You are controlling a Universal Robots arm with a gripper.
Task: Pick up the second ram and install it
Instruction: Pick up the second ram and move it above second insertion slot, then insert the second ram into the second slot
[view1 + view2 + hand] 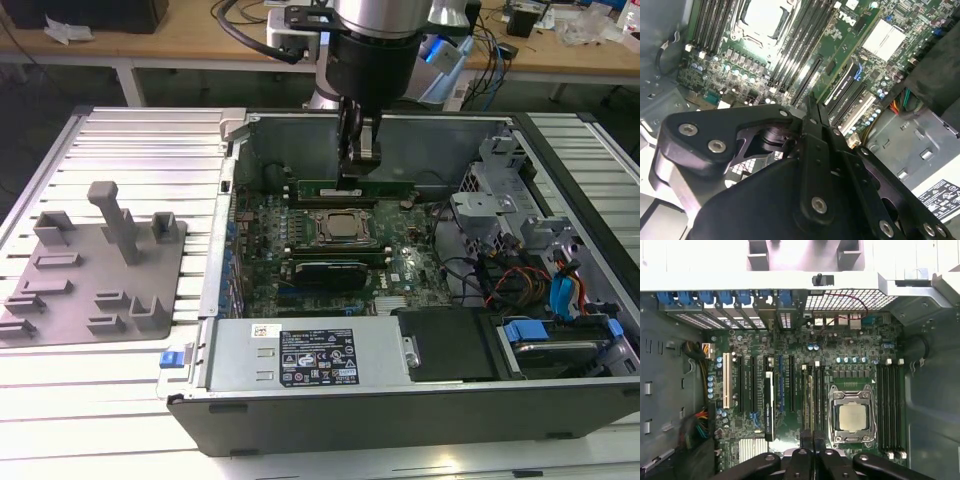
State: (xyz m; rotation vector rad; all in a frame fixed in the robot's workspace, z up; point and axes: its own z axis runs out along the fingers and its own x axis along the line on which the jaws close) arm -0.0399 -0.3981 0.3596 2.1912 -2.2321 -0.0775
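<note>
The second ram point(385, 187) is a long green stick held level inside the open computer case, just beyond the CPU socket point(340, 228) in the exterior view. My gripper point(358, 175) comes down from above and is shut on the stick's middle. In the first wrist view the ram point(810, 405) shows edge-on, running out from my gripper point(813, 437) in line with the black memory slots point(820, 390) beside the socket point(852, 417). How high it hangs above the slots I cannot tell. The second wrist view has my gripper point(811, 105) tapering to a point over the motherboard.
A grey fixture plate point(100, 265) with blocks lies at the exterior view's left, outside the case. A power supply point(300, 355) sits along the case's near side. Cables point(520, 280) and drive bays crowd the exterior view's right. More memory slots point(888, 405) flank the socket's other side.
</note>
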